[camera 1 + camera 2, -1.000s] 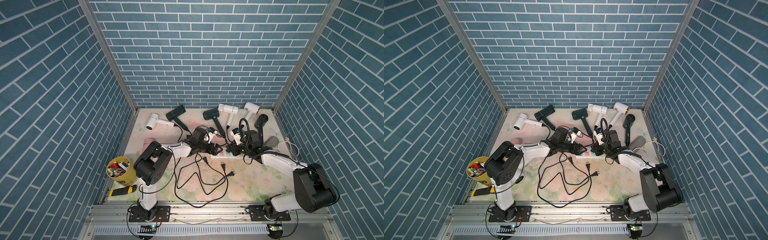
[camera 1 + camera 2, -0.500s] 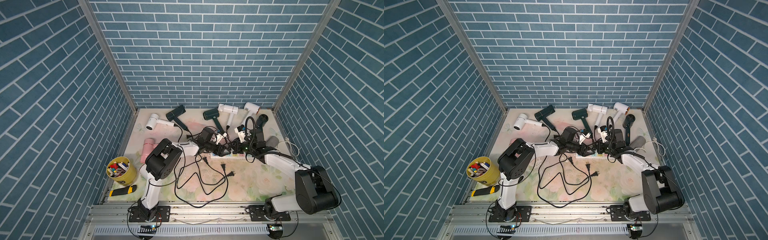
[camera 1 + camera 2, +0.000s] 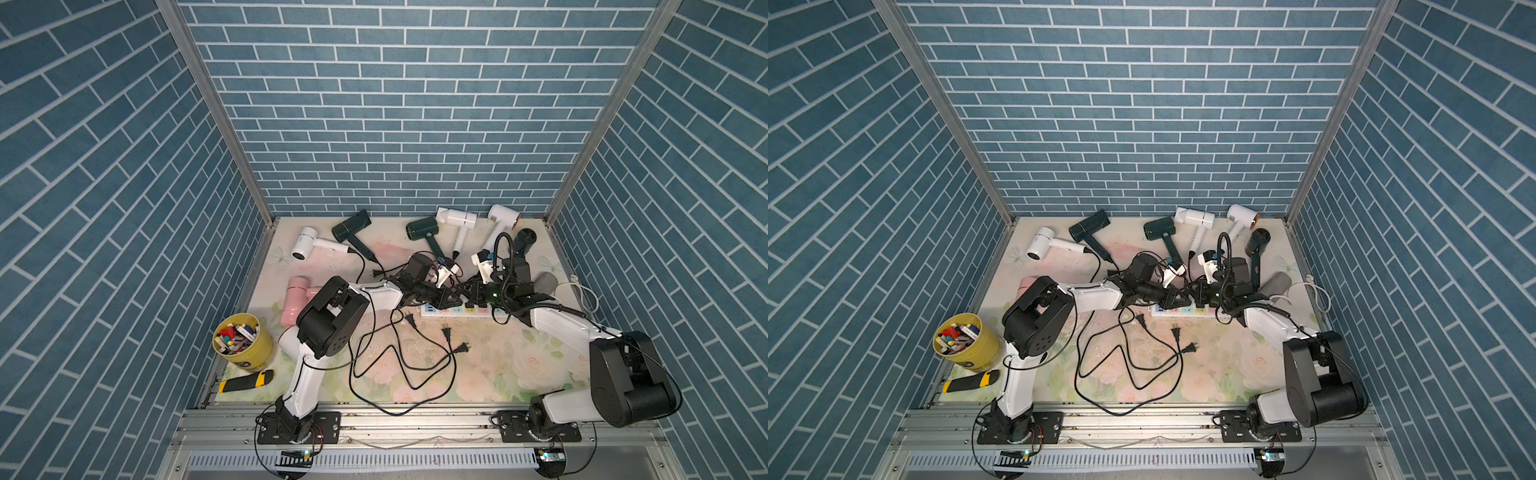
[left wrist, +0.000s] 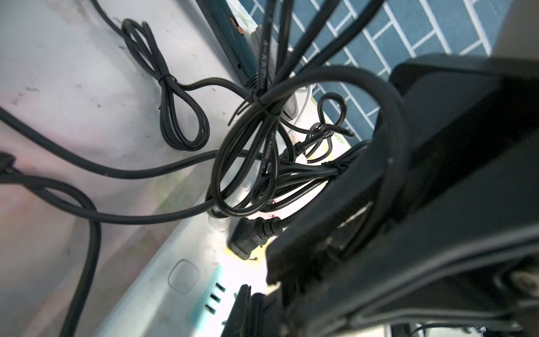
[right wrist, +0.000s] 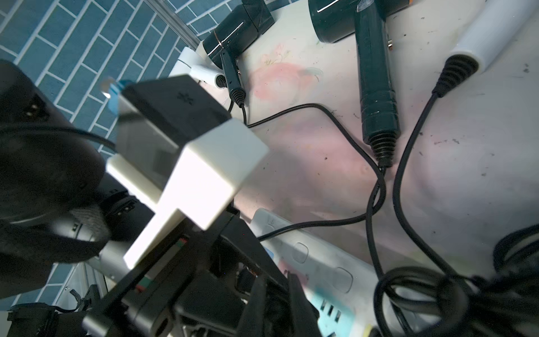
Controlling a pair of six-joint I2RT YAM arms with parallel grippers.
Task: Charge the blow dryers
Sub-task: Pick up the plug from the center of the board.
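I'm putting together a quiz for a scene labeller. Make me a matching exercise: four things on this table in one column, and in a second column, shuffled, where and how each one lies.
Things
1. pink blow dryer
2. yellow cup
3. utility knife
4. power strip

Places
A. middle of the table, long side along the front rail
B. flat, at the front left corner
C. upright, at the left edge
D. lying down on the left part of the table, farther back than the cup

Pairs: 1-D, 2-C, 3-B, 4-A
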